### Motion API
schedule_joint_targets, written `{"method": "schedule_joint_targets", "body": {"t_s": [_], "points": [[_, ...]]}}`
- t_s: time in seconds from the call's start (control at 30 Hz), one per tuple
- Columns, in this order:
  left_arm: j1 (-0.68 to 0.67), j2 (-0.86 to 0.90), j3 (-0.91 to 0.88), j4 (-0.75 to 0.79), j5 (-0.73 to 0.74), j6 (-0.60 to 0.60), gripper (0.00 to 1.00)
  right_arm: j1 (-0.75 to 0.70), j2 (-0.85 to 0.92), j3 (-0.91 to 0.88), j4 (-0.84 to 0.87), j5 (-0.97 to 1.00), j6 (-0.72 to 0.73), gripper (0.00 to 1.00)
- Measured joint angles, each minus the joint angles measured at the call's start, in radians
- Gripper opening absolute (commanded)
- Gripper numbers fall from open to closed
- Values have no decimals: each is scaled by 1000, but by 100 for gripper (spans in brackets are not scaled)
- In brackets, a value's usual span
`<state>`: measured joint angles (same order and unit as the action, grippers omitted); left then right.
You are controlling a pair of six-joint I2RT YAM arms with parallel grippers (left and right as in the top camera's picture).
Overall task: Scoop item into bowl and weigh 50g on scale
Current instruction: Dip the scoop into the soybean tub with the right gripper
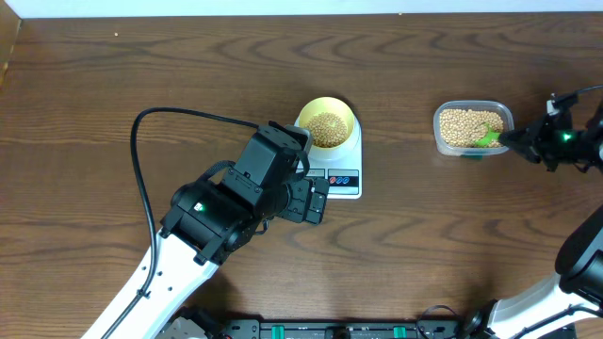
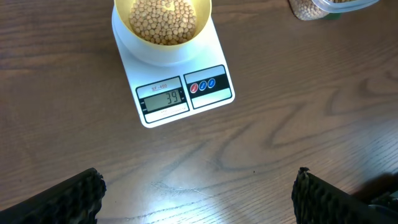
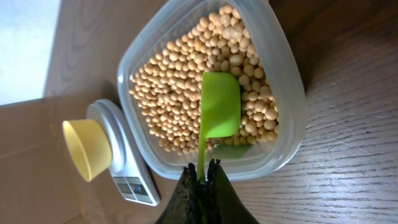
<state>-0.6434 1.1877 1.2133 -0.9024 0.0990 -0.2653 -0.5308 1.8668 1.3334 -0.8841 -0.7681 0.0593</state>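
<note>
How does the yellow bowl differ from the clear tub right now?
The bowl is round and opaque yellow; the tub is clear and rounded-rectangular. The bowl sits on the scale; the tub rests on the table. The tub has a green scoop over its beans, gripped by the right gripper; the bowl has none. Both hold beans.

Scale: white, flat on the tabletop near centre, button edge toward the robot, display reads 39. Bowl: small, round, pale yellow, upright on the scale platform and covering most of it. Beans: small, round, beige-tan, a loose layer hiding the bowl floor. More beans fill a clear tub well off to the right.
</note>
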Motion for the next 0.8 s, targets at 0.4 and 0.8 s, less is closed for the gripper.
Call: {"method": "schedule_joint_targets", "body": {"t_s": [0.4, 0.8], "points": [[0, 0, 0, 0, 0, 0, 98, -26, 0, 0, 12, -153, -45, 1], [0, 0, 0, 0, 0, 0, 98, -26, 0, -1, 15, -292, -53, 1]]}}
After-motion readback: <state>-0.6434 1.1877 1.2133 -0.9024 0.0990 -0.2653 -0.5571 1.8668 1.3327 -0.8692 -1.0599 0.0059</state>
